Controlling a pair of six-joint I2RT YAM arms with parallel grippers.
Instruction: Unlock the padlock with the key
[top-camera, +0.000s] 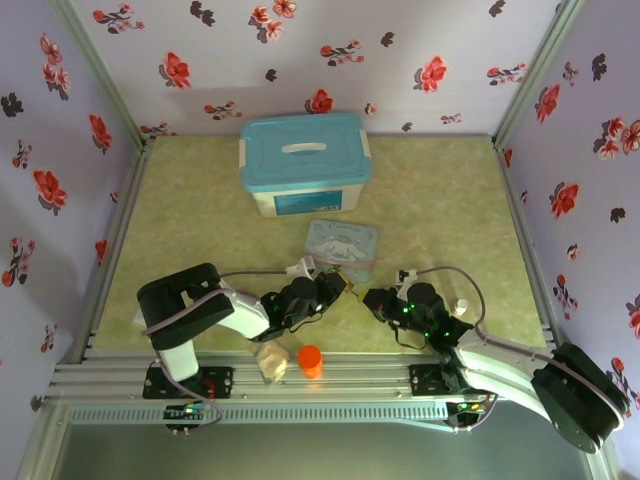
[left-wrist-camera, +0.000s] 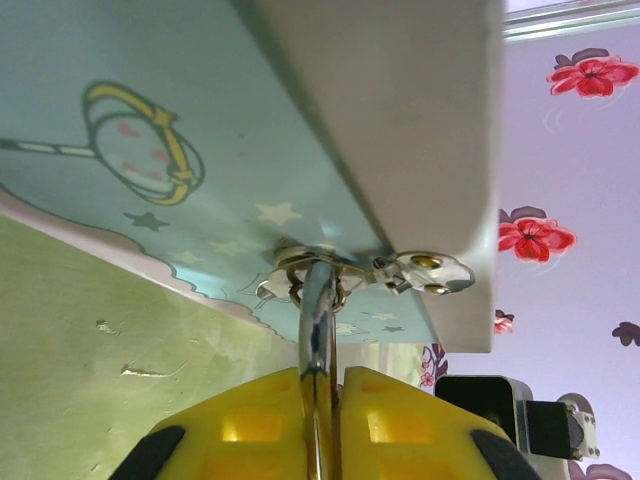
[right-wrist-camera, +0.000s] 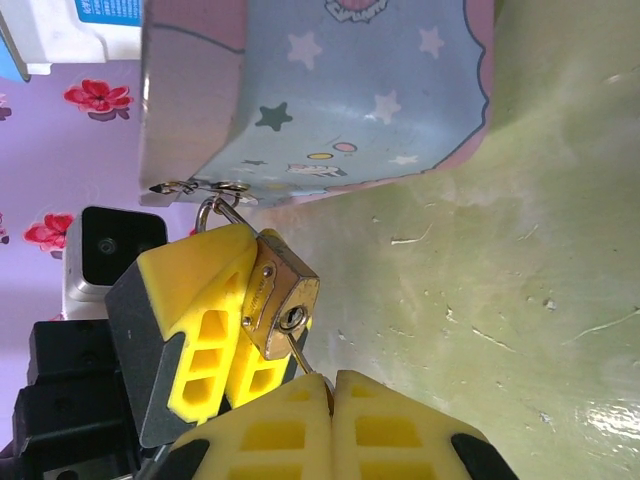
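Note:
The brass padlock (right-wrist-camera: 280, 295) hangs by its silvery shackle (left-wrist-camera: 318, 310) from the hasp rings (left-wrist-camera: 300, 278) of the cartoon-printed tin (top-camera: 342, 245). My left gripper (left-wrist-camera: 322, 385) is shut on the padlock, its yellow fingers (right-wrist-camera: 200, 310) clamping the body from the side. The keyhole (right-wrist-camera: 292, 318) faces my right gripper (right-wrist-camera: 333, 385), which is shut on the key (right-wrist-camera: 303, 355). The thin dark key slants up from the pinched fingertips, and its tip meets the keyhole. In the top view the left gripper (top-camera: 335, 288) and right gripper (top-camera: 372, 298) face each other just below the tin.
A white box with a blue lid (top-camera: 305, 160) stands at the back of the green mat. An orange cylinder (top-camera: 310, 360) and a beige lumpy thing (top-camera: 271, 360) sit by the near rail, below the left arm. Flowered walls close in three sides.

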